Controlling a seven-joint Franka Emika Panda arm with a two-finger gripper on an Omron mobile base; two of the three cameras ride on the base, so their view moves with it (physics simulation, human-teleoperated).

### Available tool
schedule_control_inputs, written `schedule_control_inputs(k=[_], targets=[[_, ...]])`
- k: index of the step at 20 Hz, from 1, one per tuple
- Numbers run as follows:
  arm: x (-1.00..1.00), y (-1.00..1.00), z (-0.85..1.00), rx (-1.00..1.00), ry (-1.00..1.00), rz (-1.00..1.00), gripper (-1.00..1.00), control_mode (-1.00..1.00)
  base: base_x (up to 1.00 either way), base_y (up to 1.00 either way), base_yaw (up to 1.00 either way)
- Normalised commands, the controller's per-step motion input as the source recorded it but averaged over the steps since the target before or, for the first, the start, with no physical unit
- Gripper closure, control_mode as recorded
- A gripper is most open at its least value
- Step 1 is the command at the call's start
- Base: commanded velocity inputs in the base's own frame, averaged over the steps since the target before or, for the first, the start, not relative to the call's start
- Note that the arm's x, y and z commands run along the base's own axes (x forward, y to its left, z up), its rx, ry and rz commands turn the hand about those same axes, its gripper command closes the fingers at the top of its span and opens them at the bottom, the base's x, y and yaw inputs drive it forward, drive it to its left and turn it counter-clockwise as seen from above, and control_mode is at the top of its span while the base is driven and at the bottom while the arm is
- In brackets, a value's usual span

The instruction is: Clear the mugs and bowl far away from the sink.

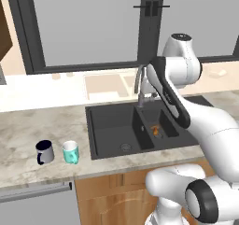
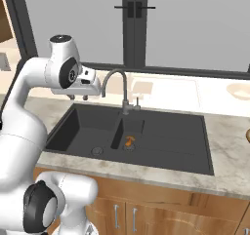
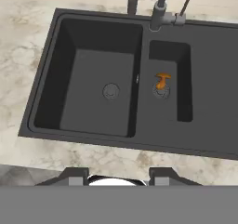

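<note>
Black double-basin sink [image 1: 140, 128] sits centre frame in the left base view, curved steel faucet [image 2: 119, 85] behind it, small orange object [image 3: 161, 80] lying on the drain of the smaller basin; what it is, too small to tell

Navy mug [image 1: 45, 152] and teal mug [image 1: 71, 151] stand upright on the marble counter [image 1: 28, 130] at lower left of the left base view, just beside each other, apart, just left of the sink; handles look to face front, teal one more clearly; wood-rimmed bowl not something I can pick out; pale dish [image 2: 239, 91] at the right edge of the right base view is faint cream, not counted as the bowl

Gripper [image 3: 118, 177] at bottom of the hand view, looking down over the sink's front edge; fingers [image 3: 74, 176] stand apart with a gap between, nothing between them, so spread partway and empty; in the right base view the hand hangs above the sink's left rear corner

Handling guess: mugs look rigid, glazed, light, probably slippery and chippable; best pinch across the rim wall from above, one finger inside, or on the handle; mugs already clear of the basin, whether far enough is a judgement call
</note>
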Motion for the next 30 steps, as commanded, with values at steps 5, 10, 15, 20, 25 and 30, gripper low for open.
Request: schedule_control_inputs(k=[5,10,15,20,25,30], targets=[[-0.52,0.8,0.0,-0.09,-0.06,0.12,-1.0,-1.0,0.0,0.0,0.0],[-0.69,1.0,0.0,-0.18,-0.02,0.17,-1.0,-1.0,0.0,0.0,0.0],[-0.57,0.82,-0.03,-0.09,0.0,0.12,-1.0,-1.0,0.0,0.0,0.0],[-0.41,0.29,-0.2,0.02,0.0,0.07,-1.0,-1.0,0.0,0.0,0.0],[-0.23,0.2,-0.13,0.11,0.0,0.0,-1.0,-1.0,0.0,0.0,0.0],[-0.19,0.07,-0.13,0.15,0.0,0.0,-1.0,-1.0,0.0,0.0,0.0]])
